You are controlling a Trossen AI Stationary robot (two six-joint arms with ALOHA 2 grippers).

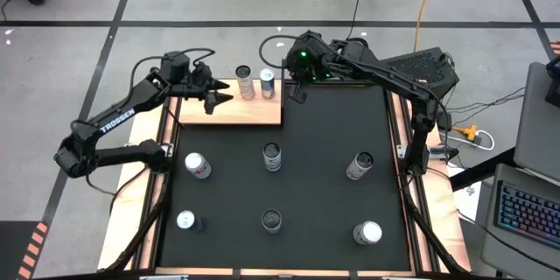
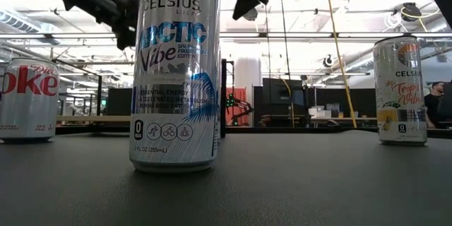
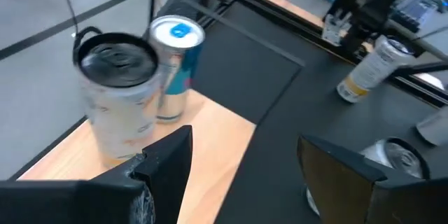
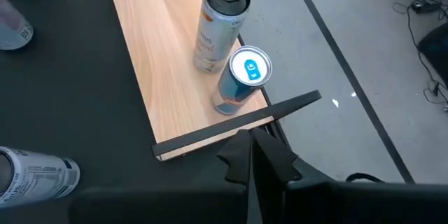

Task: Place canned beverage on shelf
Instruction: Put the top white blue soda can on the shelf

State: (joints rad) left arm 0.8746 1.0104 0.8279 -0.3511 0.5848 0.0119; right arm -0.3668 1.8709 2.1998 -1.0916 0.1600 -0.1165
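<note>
The shelf (image 1: 229, 111) is a light-wood board lying at the far left of the black mat (image 1: 315, 184). Two cans stand upright on its far right part: a pale can with a dark top (image 1: 244, 81) (image 4: 218, 24) and a blue can with a blue tab (image 1: 267, 83) (image 4: 241, 77). My left gripper (image 1: 219, 93) (image 3: 245, 168) is open and empty above the shelf, just left of the pale can (image 3: 119, 94). My right gripper (image 1: 296, 94) (image 4: 252, 157) is shut and empty, above the shelf's right edge.
Several more cans stand on the mat: three in a middle row (image 1: 198, 165), (image 1: 272, 157), (image 1: 359, 165) and three in a near row (image 1: 185, 220), (image 1: 272, 220), (image 1: 368, 233). Wooden strips edge the mat. A laptop (image 1: 525, 210) sits off the table's right.
</note>
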